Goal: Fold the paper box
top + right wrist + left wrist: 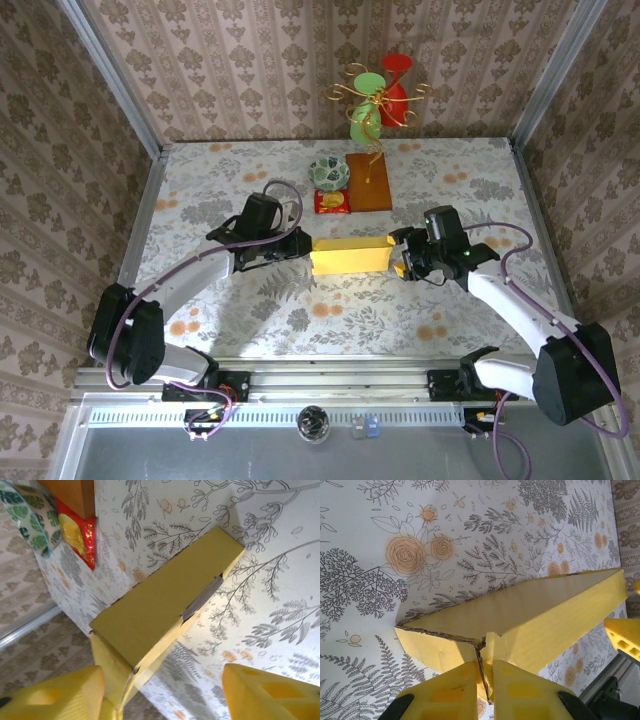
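Observation:
The paper box (350, 256) lies mid-table as a long, open-topped yellow rectangle. My left gripper (303, 247) is at its left end. In the left wrist view both yellow fingers (455, 690) are pinched together on the end flap of the paper box (555, 610), so the left gripper (487, 667) is shut on it. My right gripper (400, 255) is at the box's right end. In the right wrist view the right gripper (162, 690) is wide open. The near end of the paper box (155, 605) lies against one finger (55, 695), far from the other.
Behind the box stand an orange-brown board (368, 180), a small red packet (332, 202) and a leaf-patterned bowl (328, 173). Green and red ornaments (372, 105) stand at the back wall. The floral tablecloth (220, 190) lies bare to either side.

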You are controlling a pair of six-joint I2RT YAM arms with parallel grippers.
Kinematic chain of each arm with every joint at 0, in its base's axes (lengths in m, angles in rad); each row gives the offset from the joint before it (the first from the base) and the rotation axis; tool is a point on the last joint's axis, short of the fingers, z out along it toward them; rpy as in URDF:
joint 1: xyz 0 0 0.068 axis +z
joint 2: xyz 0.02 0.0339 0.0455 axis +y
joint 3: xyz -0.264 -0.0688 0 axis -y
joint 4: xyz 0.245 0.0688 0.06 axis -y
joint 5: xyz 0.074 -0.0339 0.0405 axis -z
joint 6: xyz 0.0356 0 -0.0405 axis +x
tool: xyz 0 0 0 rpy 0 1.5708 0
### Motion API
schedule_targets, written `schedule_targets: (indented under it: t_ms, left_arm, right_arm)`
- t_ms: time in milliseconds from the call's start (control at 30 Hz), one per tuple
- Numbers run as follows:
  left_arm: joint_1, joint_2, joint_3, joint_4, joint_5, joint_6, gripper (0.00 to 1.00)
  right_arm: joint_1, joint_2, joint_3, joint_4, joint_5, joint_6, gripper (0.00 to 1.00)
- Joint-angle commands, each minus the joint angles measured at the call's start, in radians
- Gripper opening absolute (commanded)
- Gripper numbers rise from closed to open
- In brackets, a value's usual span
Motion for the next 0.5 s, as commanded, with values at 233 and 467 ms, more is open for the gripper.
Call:
schedule_targets:
  t_ms: [233, 467]
  left_arm:
    - [-0.032, 0.022, -0.045, -0.126, -0.068, 0.044, 0.12]
    - [-0.048, 0.013, -0.054, -0.11, -0.087, 0.044, 0.12]
  right_arm:
    - [-0.003, 0.034, -0.028, 0.119, -0.038, 0.235, 0.87]
    - [-0.004, 0.156, -0.04, 0.239, -0.091, 0.27, 0.76]
